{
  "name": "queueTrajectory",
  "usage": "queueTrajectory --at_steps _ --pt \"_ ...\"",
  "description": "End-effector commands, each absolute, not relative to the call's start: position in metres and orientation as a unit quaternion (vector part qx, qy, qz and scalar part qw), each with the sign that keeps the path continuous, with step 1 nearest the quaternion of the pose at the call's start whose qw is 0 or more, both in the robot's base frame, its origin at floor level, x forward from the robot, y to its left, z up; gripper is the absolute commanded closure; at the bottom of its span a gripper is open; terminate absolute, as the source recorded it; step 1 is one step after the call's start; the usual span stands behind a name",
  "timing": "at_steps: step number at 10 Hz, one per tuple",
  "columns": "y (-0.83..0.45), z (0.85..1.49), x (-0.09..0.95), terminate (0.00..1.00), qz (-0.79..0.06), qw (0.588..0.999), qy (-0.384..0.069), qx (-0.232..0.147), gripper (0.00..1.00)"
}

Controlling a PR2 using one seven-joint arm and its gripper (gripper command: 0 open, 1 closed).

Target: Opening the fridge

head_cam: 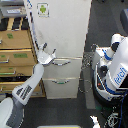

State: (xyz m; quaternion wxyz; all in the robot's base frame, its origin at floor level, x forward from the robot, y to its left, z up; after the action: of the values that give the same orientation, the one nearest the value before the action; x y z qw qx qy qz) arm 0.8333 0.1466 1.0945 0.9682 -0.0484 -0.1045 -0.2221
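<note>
The fridge is tall and white, in the middle of the exterior view, with a green sticker on its large upper door. Two lower drawers have curved silver handles, the upper handle and the lower one. My arm reaches up from the lower left. My gripper is open, its fingers spread at the left edge of the fridge, near the bottom of the upper door, just above the upper drawer. Whether it touches the door is unclear.
A tan wooden drawer cabinet stands directly left of the fridge, close behind my arm. A white robot with blue lettering stands at the exterior view's right with cables at its base. Dark floor lies in front.
</note>
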Motion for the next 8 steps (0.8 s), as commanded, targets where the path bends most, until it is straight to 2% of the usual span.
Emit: queueTrajectory --at_steps 1,6,8 --pt "0.196 1.134 0.89 0.0 -0.17 0.981 -0.098 -0.005 0.0" --pt "0.257 1.131 0.89 0.0 -0.153 0.984 -0.091 0.017 0.0" --pt "0.285 1.116 0.916 0.0 -0.12 0.99 -0.074 0.004 0.0"
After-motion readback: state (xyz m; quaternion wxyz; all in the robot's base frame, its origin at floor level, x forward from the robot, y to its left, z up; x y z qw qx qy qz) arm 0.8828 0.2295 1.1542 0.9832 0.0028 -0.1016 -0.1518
